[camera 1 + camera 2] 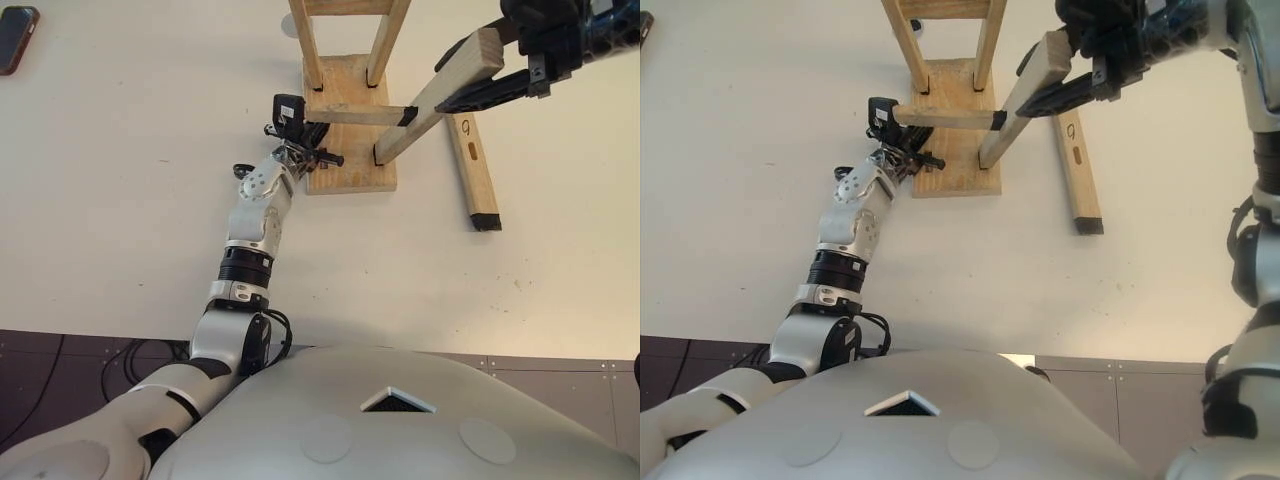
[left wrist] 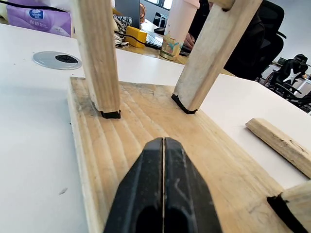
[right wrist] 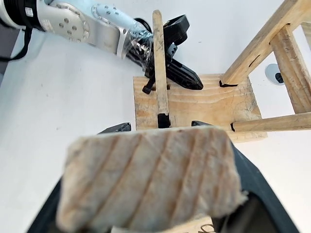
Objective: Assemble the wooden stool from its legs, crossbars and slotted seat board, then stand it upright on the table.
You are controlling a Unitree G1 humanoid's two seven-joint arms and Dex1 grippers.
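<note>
Right claw (image 1: 505, 70) clamps tilted leg (image 1: 425, 110), foot seemingly in seat board (image 1: 350, 175) slot; left claw (image 2: 164, 143) pinched closed over it

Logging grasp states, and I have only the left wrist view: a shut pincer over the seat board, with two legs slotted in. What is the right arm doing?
Observer: The right pincer is shut on the top end of a tilted leg whose lower end meets the seat board.
Operator: Is anything attached to that leg?
Observer: A crossbar runs from it across the board, ending by the left pincer.
</note>
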